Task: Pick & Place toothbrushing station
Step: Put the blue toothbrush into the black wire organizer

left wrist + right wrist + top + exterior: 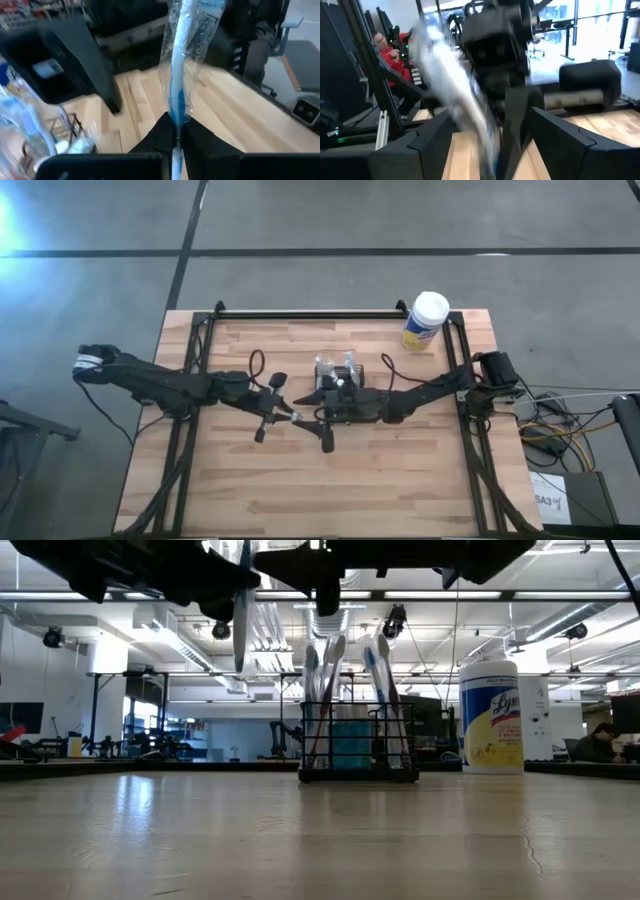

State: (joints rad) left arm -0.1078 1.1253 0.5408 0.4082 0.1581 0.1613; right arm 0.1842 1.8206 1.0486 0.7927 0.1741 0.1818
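The wooden table [300, 480] is carrying everything, and both dark arms are reaching in toward its middle from opposite sides, apparently because a toothbrush is being passed or steadied between them just in front of the caddy. The white-lidded yellow-and-blue wipes canister [426, 321] is standing upright near the back right corner, well apart from the work, so it is not getting in either arm's way. The toothbrushing station [337, 373], a small black wire-mesh caddy, is sitting on the table just behind the two arm tips, right of centre, and in the low view it [358, 745] is already holding several toothbrushes standing upright, heads up, leaning on its low walls; it is being left flat on the table as the target. The right end effector [327, 418] is hovering just in front of the caddy with its fingers spread apart around the wrapped toothbrush, as the right wrist view suggests, probably waiting to receive or guide the brush. The left end effector [176, 134] is meeting it from the left, fingers pinched together on the handle end of a plastic-wrapped blue-and-white toothbrush [181, 60], which is hanging down from the fingertips; gripping it high is likely meant to leave the rest free for lowering into the caddy.
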